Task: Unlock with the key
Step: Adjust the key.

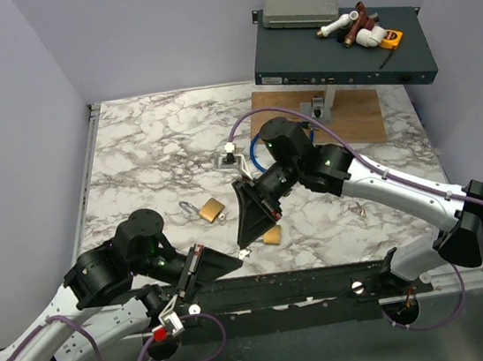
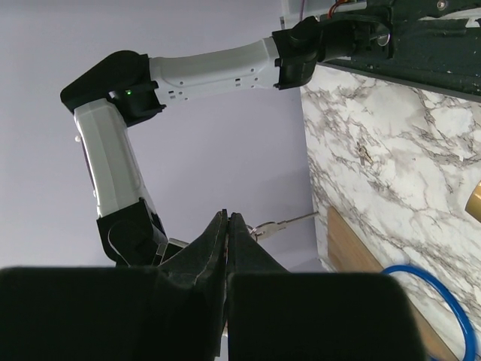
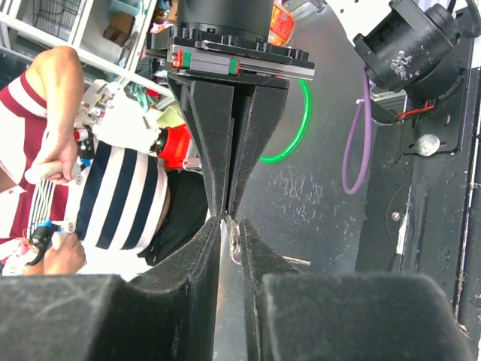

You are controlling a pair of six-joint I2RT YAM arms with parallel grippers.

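Observation:
The key is a tiny silvery piece pinched at its ring end by my left gripper, which is shut on it high above the table's near edge. In the left wrist view its blade sticks out to the right of the shut gripper. My right gripper points sideways at the same spot. In the right wrist view the right gripper shows a narrow gap, with the key ring against its right finger. A brass padlock lies on the marble to the left.
A second brass piece lies just right of both grippers. A small metal bit rests further right. A silvery lock and a blue cable loop sit mid-table. A wooden board and a dark rack unit stand at the back right.

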